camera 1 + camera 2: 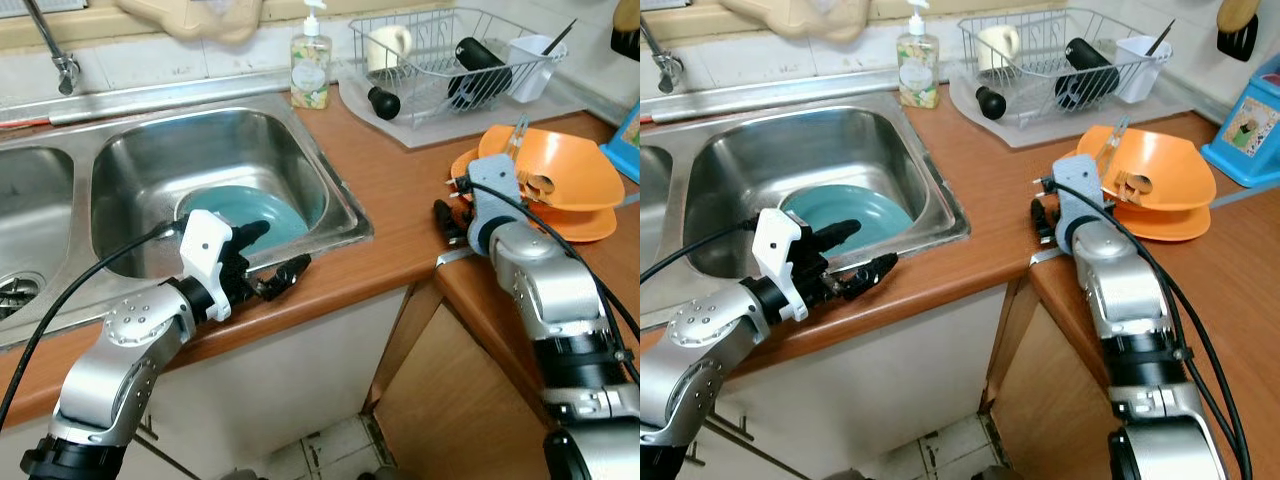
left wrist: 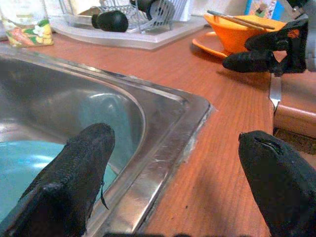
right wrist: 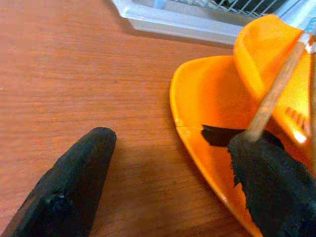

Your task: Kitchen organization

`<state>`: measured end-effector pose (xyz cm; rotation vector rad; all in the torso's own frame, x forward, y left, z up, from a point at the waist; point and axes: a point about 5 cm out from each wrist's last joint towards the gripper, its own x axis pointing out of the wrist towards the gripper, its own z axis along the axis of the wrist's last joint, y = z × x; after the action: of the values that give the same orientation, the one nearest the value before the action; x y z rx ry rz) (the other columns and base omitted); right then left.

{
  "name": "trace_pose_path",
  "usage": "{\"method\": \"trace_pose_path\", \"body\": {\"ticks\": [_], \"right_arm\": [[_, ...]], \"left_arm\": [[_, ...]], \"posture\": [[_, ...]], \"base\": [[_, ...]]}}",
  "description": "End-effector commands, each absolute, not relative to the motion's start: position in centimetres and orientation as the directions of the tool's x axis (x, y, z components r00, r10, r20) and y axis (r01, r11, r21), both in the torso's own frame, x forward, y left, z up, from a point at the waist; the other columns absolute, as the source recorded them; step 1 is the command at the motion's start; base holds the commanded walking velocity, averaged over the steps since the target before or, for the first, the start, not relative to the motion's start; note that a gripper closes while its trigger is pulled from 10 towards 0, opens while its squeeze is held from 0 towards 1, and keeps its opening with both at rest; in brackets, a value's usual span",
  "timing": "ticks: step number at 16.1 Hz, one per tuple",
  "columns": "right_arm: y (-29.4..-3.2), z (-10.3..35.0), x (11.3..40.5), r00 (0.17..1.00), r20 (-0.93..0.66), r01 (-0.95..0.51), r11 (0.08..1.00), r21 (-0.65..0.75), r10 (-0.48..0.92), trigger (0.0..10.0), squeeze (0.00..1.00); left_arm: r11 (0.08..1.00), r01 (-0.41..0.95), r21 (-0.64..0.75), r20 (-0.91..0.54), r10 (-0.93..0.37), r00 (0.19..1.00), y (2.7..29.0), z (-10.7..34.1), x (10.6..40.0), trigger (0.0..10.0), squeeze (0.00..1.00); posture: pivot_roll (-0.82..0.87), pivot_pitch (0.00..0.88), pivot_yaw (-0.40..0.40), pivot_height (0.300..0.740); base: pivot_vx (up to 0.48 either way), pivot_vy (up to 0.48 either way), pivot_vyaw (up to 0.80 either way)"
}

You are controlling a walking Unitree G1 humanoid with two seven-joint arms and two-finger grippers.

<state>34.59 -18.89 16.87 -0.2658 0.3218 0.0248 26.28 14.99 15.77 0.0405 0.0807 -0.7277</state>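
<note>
A teal plate (image 1: 262, 212) lies in the steel sink (image 1: 330, 215). My left gripper (image 1: 272, 252) is open at the sink's front rim, one finger over the basin and the other over the wooden counter (image 1: 400, 190). An orange bowl (image 1: 560, 168) with chopsticks (image 1: 517, 135) in it sits on an orange plate (image 1: 592, 226) at the right. My right gripper (image 3: 173, 148) is open just left of that plate, one fingertip (image 3: 94, 148) over bare wood, the other at the plate's rim. It grips nothing.
A wire dish rack (image 1: 450, 60) at the back holds a cream cup (image 1: 390, 45), a black bottle (image 1: 478, 62) and a white container (image 1: 530, 66). A soap bottle (image 1: 311, 65) stands behind the sink. A blue box (image 1: 1245, 125) is at the far right. The counter turns a corner beneath my right arm.
</note>
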Motion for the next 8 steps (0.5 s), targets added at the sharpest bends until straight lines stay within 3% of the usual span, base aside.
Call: {"method": "trace_pose_path", "body": {"ticks": [1,8], "right_arm": [[-19.0,17.3,34.9,0.952,-0.305,-0.074,0.964,-0.254,-0.008,10.0,0.0],[-19.6,17.0,36.2,0.923,-0.383,-0.12,0.972,-0.202,0.034,10.0,0.0]], "left_arm": [[0.738,0.674,0.029,-0.09,-0.67,0.737,14.9,16.1,26.2,10.0,0.0],[0.734,0.678,0.046,-0.102,-0.671,0.734,14.9,16.1,26.2,10.0,0.0]], "posture": [[-0.08,0.0,0.006,0.74],[-0.07,0.0,0.003,0.74]], "base": [[0.0,0.0,0.0],[0.0,0.0,0.0]]}}
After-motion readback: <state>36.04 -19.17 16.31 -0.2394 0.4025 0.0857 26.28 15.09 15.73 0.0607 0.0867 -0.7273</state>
